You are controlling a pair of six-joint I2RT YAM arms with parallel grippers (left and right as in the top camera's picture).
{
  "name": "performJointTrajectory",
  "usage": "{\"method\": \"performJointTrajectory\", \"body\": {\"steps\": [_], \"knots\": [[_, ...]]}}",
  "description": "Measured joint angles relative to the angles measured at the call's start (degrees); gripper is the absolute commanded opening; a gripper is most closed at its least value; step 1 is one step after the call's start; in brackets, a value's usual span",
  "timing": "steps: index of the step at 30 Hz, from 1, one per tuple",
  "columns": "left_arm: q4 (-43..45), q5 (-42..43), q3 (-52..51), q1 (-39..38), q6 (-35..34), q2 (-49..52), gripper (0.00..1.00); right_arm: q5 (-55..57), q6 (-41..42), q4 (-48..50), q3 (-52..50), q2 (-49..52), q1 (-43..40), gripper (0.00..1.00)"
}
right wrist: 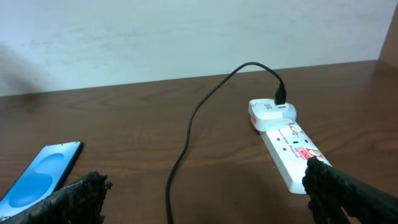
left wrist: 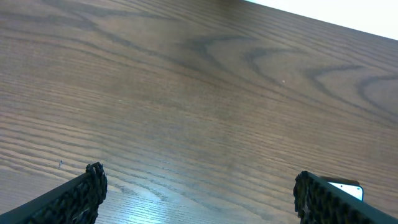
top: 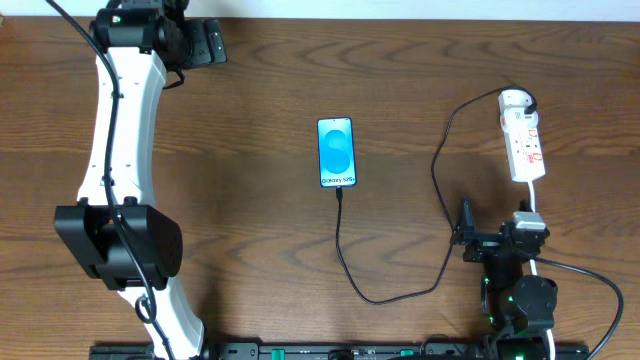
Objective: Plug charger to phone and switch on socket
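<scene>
The charger (top: 338, 228) loops from the bottom of the phone (top: 335, 152) to the socket (top: 524, 145).

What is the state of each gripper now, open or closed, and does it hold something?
Left gripper: open, holding nothing.
Right gripper: open, holding nothing.

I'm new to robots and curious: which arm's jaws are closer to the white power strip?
Right. The right arm ends just short of the power strip; the left arm reaches to the far opposite corner.
</scene>
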Motion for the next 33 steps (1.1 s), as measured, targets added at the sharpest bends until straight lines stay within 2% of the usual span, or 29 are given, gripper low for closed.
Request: {"method": "performJointTrajectory", "body": {"steps": [6,14,33], "knots": [[0.0,0.0,0.0,0.0,0.0,0.0,0.98,-1.0,-3.0,-6.1,0.0,-4.8,0.0,0.99],[0.0,0.0,0.0,0.0,0.0,0.0,0.98,-2.4,-6.3,-6.2,0.0,-6.9,-0.5,0.99],[0.0,0.0,0.0,0.0,0.0,0.0,0.98,-3.0,-7.5,-6.3,0.0,-6.9,-1.0,0.99]]}}
